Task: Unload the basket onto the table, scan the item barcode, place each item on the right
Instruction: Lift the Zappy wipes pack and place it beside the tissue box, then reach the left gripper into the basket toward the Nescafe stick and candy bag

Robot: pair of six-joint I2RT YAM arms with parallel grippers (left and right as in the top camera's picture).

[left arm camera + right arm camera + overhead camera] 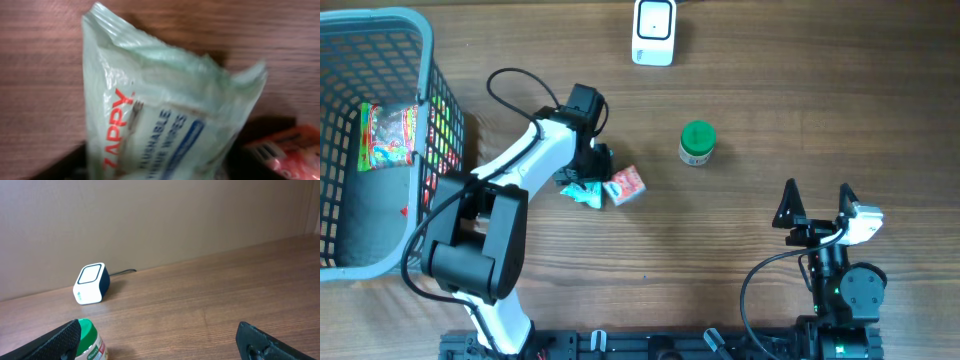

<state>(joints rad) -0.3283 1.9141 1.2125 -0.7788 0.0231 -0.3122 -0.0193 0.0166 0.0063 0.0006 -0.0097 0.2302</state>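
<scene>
Where laid on grained wood tabletop point(770, 100), left of centre: wipes pack point(582, 190), crinkled pale-green film | left gripper point(590, 172) over it, grip indiscernible | right gripper point(816, 205) wide | boxy white scanner point(654, 32), far edge.

wipes pack point(165, 110), "ZAPPY", "FLUSHABLE WIPES"

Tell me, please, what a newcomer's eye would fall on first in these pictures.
The pale green plastic wipes packet fills the left wrist view, beside a small red-and-white packet at the lower right. A grey plastic basket at the far left holds a colourful sweets bag, and a white box-shaped scanner stands at the far edge.
</scene>
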